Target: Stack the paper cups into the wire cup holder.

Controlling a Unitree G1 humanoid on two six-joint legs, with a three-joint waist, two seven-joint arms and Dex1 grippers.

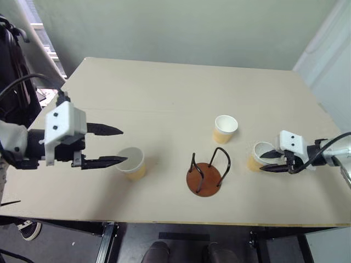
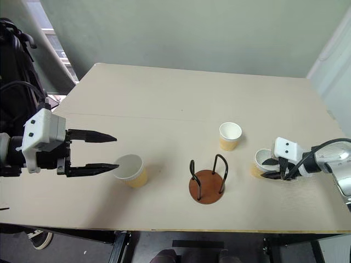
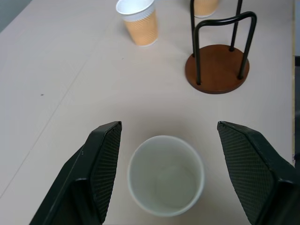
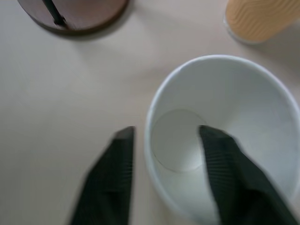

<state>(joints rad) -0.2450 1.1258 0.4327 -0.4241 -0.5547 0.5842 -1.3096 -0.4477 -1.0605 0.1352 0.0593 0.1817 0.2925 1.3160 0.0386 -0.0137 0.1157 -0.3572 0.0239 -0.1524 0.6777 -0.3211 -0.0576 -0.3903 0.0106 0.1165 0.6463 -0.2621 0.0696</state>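
Observation:
Three paper cups stand on the table. The left cup (image 1: 131, 163) sits just beyond and below my left gripper (image 1: 124, 145), which is open and hovers above it; in the left wrist view the cup (image 3: 166, 176) lies between the two fingers. The middle cup (image 1: 225, 129) stands alone behind the wire cup holder (image 1: 205, 172), which holds nothing. My right gripper (image 1: 264, 162) is at the right cup (image 1: 256, 156). One finger (image 4: 213, 159) is inside that cup (image 4: 243, 103) and the other is outside its wall, with a gap still showing.
The tan table (image 1: 164, 93) has its front edge close to the holder and the cups. Its right edge lies just past my right arm. Dark equipment (image 1: 11, 71) stands off the table's left side.

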